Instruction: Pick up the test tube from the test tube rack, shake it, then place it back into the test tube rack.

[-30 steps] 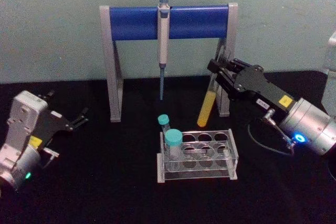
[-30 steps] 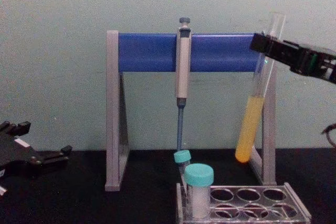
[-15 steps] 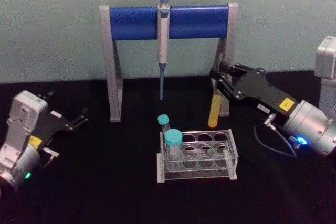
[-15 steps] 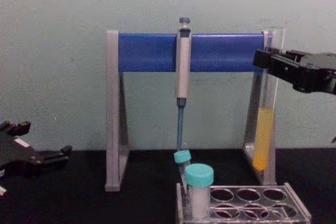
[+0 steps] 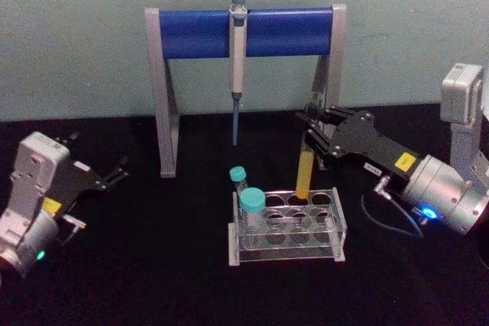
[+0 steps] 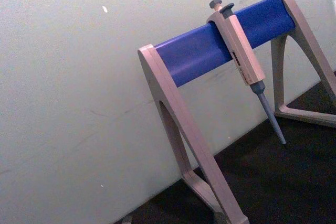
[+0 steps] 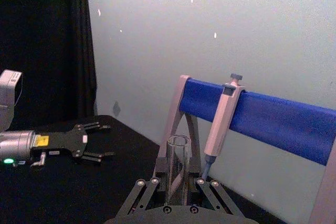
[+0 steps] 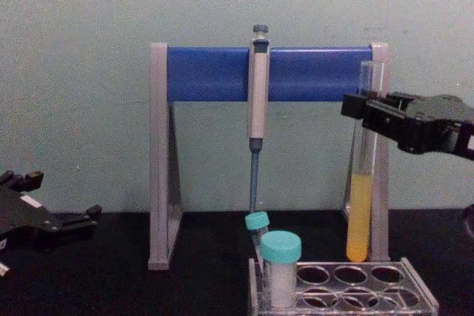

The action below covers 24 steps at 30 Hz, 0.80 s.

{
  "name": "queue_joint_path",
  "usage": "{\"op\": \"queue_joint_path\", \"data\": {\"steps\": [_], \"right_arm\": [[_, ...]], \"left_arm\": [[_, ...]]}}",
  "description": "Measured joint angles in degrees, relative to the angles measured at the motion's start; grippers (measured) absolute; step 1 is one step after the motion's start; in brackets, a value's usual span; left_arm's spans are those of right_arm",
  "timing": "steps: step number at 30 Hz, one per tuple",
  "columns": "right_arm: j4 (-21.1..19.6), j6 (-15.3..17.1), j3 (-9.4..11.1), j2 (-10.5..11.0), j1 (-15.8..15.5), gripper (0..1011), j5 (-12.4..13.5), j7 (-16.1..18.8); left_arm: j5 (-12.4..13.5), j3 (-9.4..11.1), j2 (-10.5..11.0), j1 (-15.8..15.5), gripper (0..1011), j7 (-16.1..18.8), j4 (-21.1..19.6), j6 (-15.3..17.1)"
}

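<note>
Test tube [image 5: 305,167], tilted and higher a second before, now stood upright, its round bottom at a back-row hole of the clear plastic test tube rack [image 5: 337,227]. Thin clear glass, yellow liquid in the lower part. Right tool [image 5: 309,137] clenched its upper part; left tool [image 5: 102,156] sat spread at the black desk's [image 5: 168,265] left.

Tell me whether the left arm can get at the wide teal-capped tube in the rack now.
Probably yes. The left gripper sits open at the table's left, with bare tabletop between it and the wide teal-capped tube at the rack's left end. The right gripper holds the test tube farther right.
</note>
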Motion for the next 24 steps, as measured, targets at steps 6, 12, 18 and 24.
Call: {"op": "queue_joint_path", "data": {"steps": [6, 12, 18, 24], "right_arm": [[0.80, -0.13, -0.53, -0.10, 0.20, 235, -0.20, 0.53], [2.20, -0.95, -0.89, -0.67, 0.56, 235, -0.41, 0.76], [3.48, -1.48, -1.05, -1.16, 0.89, 235, -0.49, 1.03], [4.31, -1.56, -1.22, -1.46, 1.10, 237, -0.64, 1.15]], "left_arm": [[0.00, 0.00, 0.00, 0.00, 1001, 0.00, 0.00, 0.00], [0.00, 0.00, 0.00, 0.00, 1001, 0.00, 0.00, 0.00], [0.00, 0.00, 0.00, 0.00, 1001, 0.00, 0.00, 0.00], [0.00, 0.00, 0.00, 0.00, 1001, 0.00, 0.00, 0.00]]}}
